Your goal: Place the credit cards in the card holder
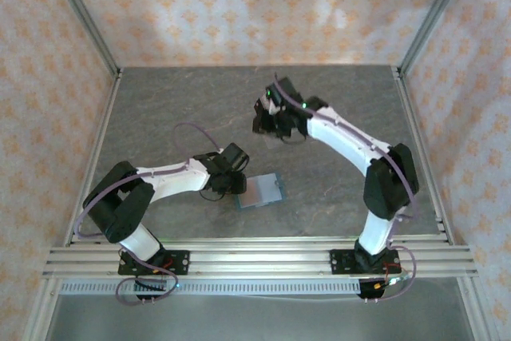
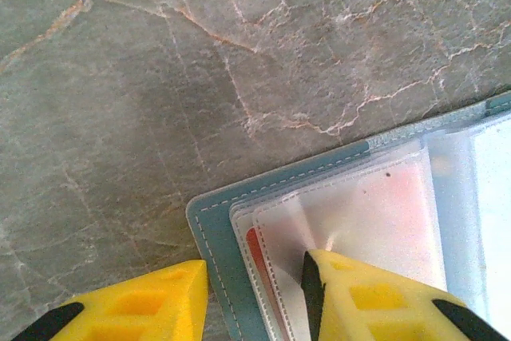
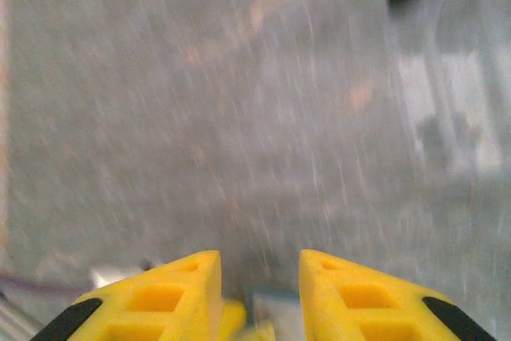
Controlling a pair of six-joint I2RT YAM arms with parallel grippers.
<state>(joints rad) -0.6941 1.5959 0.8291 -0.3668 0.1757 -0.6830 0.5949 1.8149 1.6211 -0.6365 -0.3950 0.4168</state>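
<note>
The card holder (image 1: pixel 265 191) lies open on the grey table, teal with clear sleeves (image 2: pixel 375 205) inside. My left gripper (image 1: pixel 238 184) is at its left corner. In the left wrist view the left gripper (image 2: pixel 254 265) is partly closed. One of its fingers (image 2: pixel 144 309) rests on the table beside the teal border (image 2: pixel 211 221), and the other presses a dimple into the top sleeve. A red credit card (image 2: pixel 255 249) shows inside a sleeve. My right gripper (image 1: pixel 270 121) hangs over the middle of the table. The right gripper (image 3: pixel 259 257) is open, with a blurred blue-grey shape (image 3: pixel 275 309) low between its fingers.
The right wrist view is motion-blurred, with a pale glassy shape (image 3: pixel 447 77) at its upper right. Metal rails (image 1: pixel 255 257) cross the near edge, and patterned walls close in the back and both sides.
</note>
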